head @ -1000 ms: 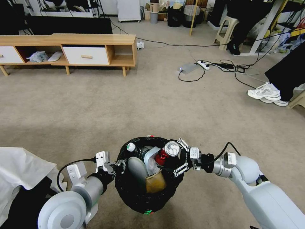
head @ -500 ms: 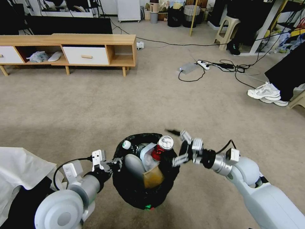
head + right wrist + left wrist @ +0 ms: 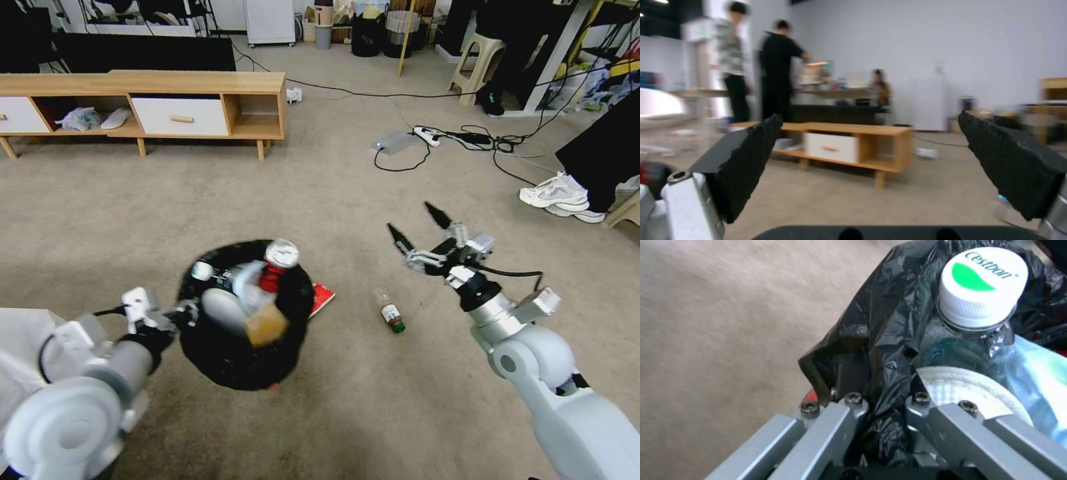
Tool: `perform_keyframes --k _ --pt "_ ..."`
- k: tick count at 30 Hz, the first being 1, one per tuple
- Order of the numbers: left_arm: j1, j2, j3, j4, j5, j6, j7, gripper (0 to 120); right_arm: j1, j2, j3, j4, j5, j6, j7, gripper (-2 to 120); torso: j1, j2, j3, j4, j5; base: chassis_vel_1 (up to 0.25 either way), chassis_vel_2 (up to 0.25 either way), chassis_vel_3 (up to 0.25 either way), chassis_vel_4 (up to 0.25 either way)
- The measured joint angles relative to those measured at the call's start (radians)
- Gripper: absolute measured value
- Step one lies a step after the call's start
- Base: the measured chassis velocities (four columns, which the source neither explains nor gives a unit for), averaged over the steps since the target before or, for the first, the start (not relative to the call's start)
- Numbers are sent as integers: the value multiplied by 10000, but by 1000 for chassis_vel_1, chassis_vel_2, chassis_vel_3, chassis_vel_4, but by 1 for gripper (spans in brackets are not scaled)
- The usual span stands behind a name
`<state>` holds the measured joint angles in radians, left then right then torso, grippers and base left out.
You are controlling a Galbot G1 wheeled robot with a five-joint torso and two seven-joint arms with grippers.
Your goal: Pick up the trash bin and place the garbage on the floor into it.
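1. While the left gripper [image 3: 181, 313] pinches the black-bagged rim of the trash bin [image 3: 227, 357] at near left, bare floor [image 3: 200, 207] spreads beyond it.
2. The right gripper [image 3: 420, 233] hangs spread wide and empty above carpet at right.
3. A small bottle [image 3: 389, 312] lies between them; a red carton [image 3: 321, 298] pokes out, half hidden behind the bin.

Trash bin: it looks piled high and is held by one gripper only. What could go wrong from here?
The trash bin hangs from the left gripper, pinched at the bag-lined rim; the liner could slip. The red can perched on top might tumble out. The right gripper, open, is apart from the small bottle on the floor.
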<state>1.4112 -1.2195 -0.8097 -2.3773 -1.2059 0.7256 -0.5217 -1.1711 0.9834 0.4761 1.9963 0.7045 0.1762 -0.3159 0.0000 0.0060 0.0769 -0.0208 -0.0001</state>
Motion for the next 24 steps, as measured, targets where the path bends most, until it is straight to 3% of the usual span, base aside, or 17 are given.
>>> perform_keyframes --k 6,8,9,10,11,12,14,24 --pt "-277 157 -1168 340 -564 31 -367 4 -368 337 520 97 -1102 -73 1815 100 0 0 0 2 -1 0 0 0 0" --pt "-335 187 -1351 395 -670 32 -418 4 -420 392 580 76 -1260 -90 2045 100 0 0 0 2 -1 0 0 0 0" --pt "-508 261 -1781 514 -941 41 -505 4 -544 469 669 39 -1412 -141 2393 100 0 0 0 1 -1 0 0 0 0" --pt "-508 261 -1781 514 -941 41 -505 4 -544 469 669 39 -1412 -141 2393 100 0 0 0 1 -1 0 0 0 0" --pt "-671 354 -2148 622 -1129 63 -551 3 -637 503 731 19 -1471 -157 2461 100 0 0 0 0 0 0 0 0 0" --pt "-671 354 -2148 622 -1129 63 -551 3 -637 503 731 19 -1471 -157 2461 100 0 0 0 0 0 0 0 0 0" --pt "-967 548 -2650 836 -1350 82 -581 3 -765 523 780 8 -1487 -160 2454 100 0 0 0 1 0 0 0 0 0" --pt "-1215 610 -2898 978 -1499 91 -560 3 -882 521 809 -18 -1413 -49 2285 100 0 0 -1 1 0 -3 2 3 -7"
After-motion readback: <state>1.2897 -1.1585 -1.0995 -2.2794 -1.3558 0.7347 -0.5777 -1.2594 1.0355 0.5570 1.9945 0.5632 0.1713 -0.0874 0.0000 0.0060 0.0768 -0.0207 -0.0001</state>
